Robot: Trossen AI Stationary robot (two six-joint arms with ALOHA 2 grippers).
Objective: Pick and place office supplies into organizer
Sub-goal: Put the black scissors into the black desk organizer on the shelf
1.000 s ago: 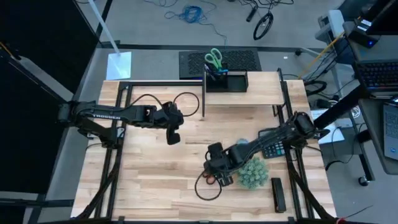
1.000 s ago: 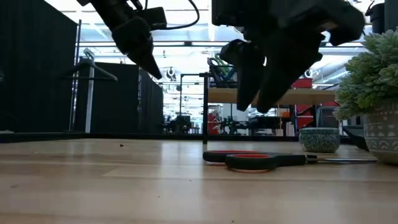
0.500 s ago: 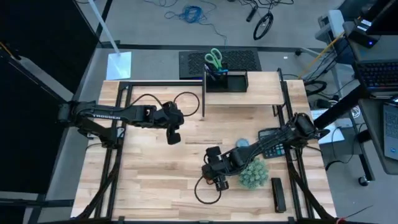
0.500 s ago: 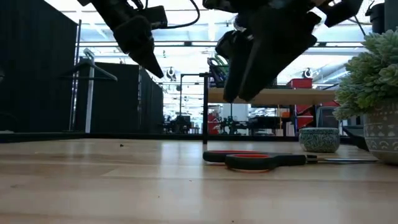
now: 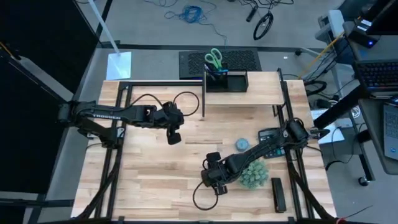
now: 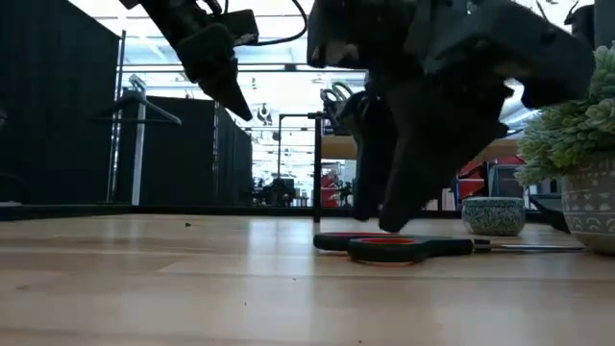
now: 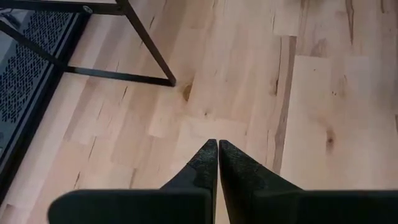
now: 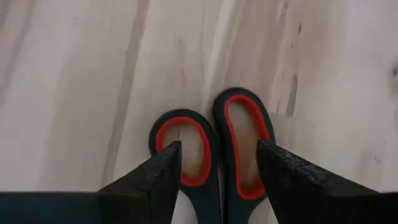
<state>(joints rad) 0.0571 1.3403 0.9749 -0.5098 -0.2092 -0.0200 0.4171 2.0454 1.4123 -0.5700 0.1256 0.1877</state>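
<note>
While hidden from above, red-handled scissors (image 8: 211, 149) are shown between the spread right gripper (image 8: 217, 163); the left gripper (image 7: 217, 149) is pressed together.

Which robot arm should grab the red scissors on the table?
The right: its open gripper is right over the scissors' handles. The left gripper is shut, farther away.

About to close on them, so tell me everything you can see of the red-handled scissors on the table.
The scissors have black handles with red-lined finger loops and thin metal blades. They look shut. They lie flat on the wooden table, near its front, beside the green plant. The right hand hangs open just above the loops, one finger on either side. Whether it touches them, I cannot tell.
</note>
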